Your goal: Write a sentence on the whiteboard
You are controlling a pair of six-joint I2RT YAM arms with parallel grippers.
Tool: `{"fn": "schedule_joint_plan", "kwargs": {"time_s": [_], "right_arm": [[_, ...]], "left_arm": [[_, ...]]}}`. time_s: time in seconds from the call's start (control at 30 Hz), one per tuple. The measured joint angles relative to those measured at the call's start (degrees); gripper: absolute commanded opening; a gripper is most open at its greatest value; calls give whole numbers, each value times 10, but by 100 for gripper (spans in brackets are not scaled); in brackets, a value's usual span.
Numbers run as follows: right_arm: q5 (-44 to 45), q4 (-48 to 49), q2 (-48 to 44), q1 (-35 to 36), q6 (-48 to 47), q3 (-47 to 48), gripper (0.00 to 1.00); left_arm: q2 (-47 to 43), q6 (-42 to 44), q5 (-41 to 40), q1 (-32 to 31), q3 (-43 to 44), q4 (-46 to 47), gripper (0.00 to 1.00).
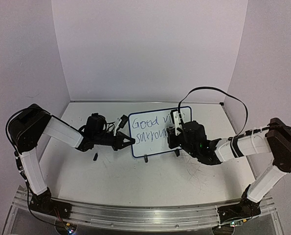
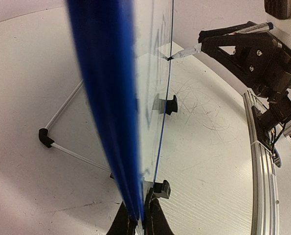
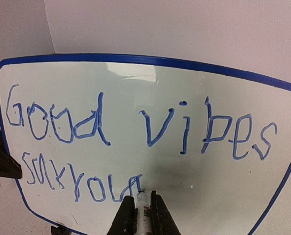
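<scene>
Pretty clearly a robotics lab test booth: plain white walls point(image 1: 150, 49) boxing in a scratched white tabletop point(image 1: 135, 181), arms point(image 1: 62, 132) bolted to an aluminium rail point(image 1: 135, 215).

We find the board point(image 1: 152, 147) upright on the worktop point(image 1: 135, 186). The left hand point(image 1: 131, 141) clamps its left edge; the right hand point(image 3: 140, 200), gripping a marker point(image 3: 142, 213), crowds its face. Room lies open along the near worktop between the arms, save a black piece point(image 1: 95, 157) near the left arm.
</scene>
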Motion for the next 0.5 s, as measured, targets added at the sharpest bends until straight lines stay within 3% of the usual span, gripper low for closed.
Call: {"fn": "schedule_joint_plan", "kwargs": {"time_s": [0.5], "right_arm": [[29,1,-11,-5,-6,-1,0]], "left_arm": [[0,0,0,0,0,0,0]]}}
